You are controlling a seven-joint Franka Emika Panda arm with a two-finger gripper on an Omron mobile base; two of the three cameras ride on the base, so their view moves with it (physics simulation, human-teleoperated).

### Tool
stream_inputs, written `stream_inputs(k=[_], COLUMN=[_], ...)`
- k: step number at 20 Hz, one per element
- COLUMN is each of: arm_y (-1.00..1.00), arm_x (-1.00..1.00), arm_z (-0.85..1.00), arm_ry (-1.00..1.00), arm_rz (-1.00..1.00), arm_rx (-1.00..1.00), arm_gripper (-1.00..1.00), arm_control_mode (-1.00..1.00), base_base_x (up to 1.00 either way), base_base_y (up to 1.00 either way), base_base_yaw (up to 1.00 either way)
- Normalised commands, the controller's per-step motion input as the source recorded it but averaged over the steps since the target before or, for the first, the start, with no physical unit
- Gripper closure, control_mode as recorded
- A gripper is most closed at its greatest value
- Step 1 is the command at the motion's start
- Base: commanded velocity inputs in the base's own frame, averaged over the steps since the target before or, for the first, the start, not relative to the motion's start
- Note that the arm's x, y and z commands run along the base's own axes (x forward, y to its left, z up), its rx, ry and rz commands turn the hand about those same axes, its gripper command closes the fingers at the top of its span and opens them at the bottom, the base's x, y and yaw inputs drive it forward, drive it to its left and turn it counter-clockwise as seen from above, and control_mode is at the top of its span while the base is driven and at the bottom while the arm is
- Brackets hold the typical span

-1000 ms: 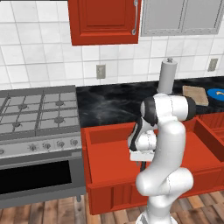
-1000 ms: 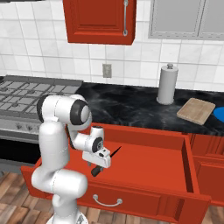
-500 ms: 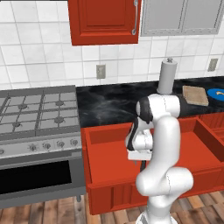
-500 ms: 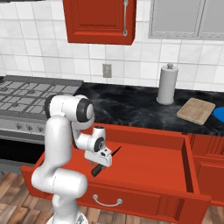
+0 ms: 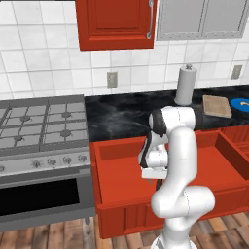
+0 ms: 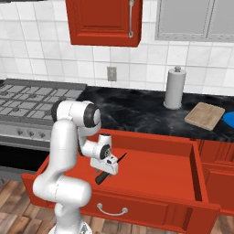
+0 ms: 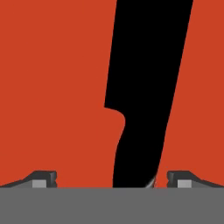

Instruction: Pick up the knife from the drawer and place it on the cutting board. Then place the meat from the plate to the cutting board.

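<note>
The white arm's two-finger gripper (image 6: 106,171) is reaching down into the wide shallow red drawer (image 6: 155,169), which is standing pulled out below the black counter. Right under the hand, the slender black knife (image 6: 109,168) is lying on the drawer floor, its thin end poking out past the hand toward the drawer's back, its thicker end toward the drawer front.

In the hand view the knife (image 7: 144,96) is running straight ahead from between the two small dark fingertips (image 7: 43,178), which are sitting wide apart on either side of it with red drawer floor (image 7: 52,87) showing in both gaps. So the jaws are spread and not touching the knife; nothing is being gripped yet.

Compared with a second ago, the arm's upper links are leaning a little further over the drawer and the hand is sitting slightly lower and closer to the knife. The knife itself is not shifting, and the base cameras are not moving.

Well beyond the hand, up on the counter to the far side, the small light tan wooden cutting board (image 6: 205,115) is lying flat. Just past it the round bright blue plate (image 6: 229,119) is showing at the frame edge. The meat is too hidden to make out. A grey paper-towel roll (image 6: 174,87) is standing upright near the board.
</note>
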Motion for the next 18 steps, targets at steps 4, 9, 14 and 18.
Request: stream_inputs(k=[4,9,14,18], arm_y=[-0.03,0.00,0.00,0.00], arm_x=[0.00,-0.01,-0.15,-0.20], arm_z=[-0.41,-0.48,-0.13,-0.20], arm_ry=[0.00,0.00,0.00,0.02], arm_rz=[0.00,0.00,0.00,0.00], arm_rx=[0.00,0.00,0.00,0.00], arm_gripper=[-1.00,1.00,1.00,1.00], arm_control_mode=[-1.00,-1.00,-1.00,-1.00], base_base_x=[0.00,0.00,0.00,0.00], base_base_y=[0.00,0.00,0.00,0.00], base_base_yaw=[0.00,0.00,0.00,0.00])
